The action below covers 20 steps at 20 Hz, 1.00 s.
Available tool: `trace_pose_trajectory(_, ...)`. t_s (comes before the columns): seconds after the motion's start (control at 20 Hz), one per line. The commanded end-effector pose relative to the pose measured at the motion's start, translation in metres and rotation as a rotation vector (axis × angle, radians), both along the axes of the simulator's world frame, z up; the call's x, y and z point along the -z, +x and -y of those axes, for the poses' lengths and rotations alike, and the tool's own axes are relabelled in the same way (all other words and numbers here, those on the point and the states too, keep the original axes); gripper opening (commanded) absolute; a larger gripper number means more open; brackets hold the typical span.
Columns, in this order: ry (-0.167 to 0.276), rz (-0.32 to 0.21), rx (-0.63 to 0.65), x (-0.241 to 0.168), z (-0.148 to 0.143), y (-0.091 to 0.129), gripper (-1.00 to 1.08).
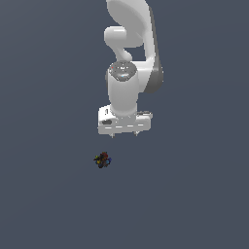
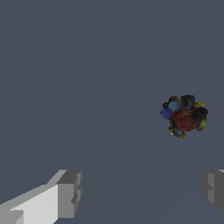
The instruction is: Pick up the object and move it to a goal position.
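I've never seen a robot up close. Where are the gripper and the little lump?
gripper (image 1: 124, 134): exterior view, midway between its fingertips.
lump (image 2: 184, 116): wrist view, its red middle.

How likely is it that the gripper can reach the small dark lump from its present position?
Probably yes. The gripper is open and holds nothing, and the dark lump lies alone on the bare surface, apart from the fingers. Nothing stands between them, but the lump is not centred between the fingers.

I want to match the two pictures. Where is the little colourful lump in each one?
Exterior view: the lump lies on the grey floor, below the hand and toward the exterior view's left.
Wrist view: the lump lies beyond the open fingers, not between them.
Shared landmark: the hand.
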State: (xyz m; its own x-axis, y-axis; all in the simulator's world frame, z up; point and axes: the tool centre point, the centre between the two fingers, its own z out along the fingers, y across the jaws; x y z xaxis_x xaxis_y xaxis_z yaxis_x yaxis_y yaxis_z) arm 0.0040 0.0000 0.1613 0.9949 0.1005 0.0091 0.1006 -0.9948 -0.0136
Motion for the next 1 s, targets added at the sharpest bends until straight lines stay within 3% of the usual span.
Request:
trace_pose_trajectory(0.0, -0.003, 0.0, -0.037, 0.005, 0.007, 0.005, 1.0)
trace_pose_trajectory(0.95, -0.016, -0.004, -0.409, 0.065, 0.085, 0.043, 1.0)
